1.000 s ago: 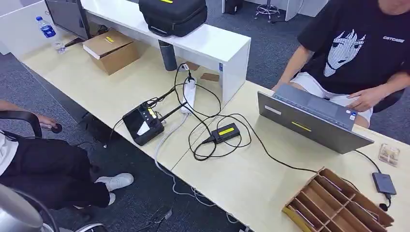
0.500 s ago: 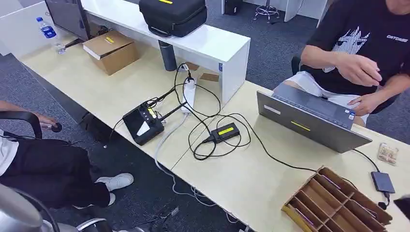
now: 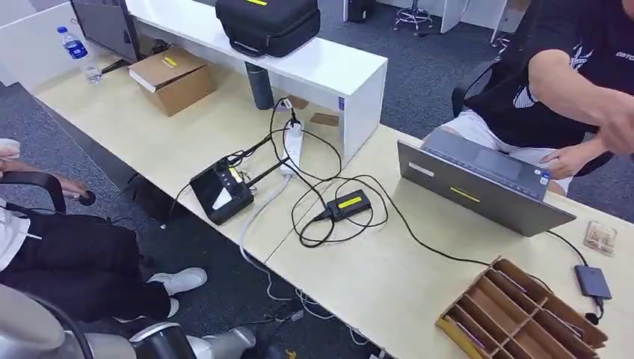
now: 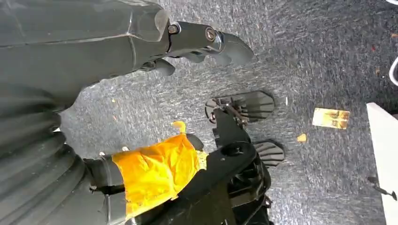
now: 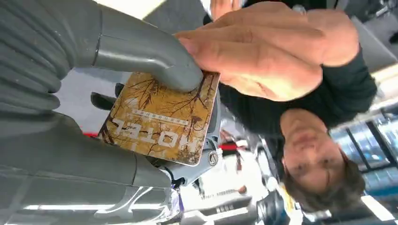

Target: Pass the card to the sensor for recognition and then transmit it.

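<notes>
One person's hand (image 5: 263, 51) touches the card (image 5: 162, 119) pinched by the right robot hand (image 5: 141, 93); left robot hand (image 4: 197, 44) holds nothing.

"HOTEL" in pale capitals on the brown card (image 5: 162, 122)

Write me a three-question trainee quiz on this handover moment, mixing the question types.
1. True or false: the right hand holds the brown patterned hotel card.
2. What touches the card's edge near the thick grey thumb? A) a person's hand B) a cable C) a bottle
3. What sits at the light wooden table's near right corner?

Key: 1 true; 2 A; 3 the brown cardboard slotted organiser.
</notes>
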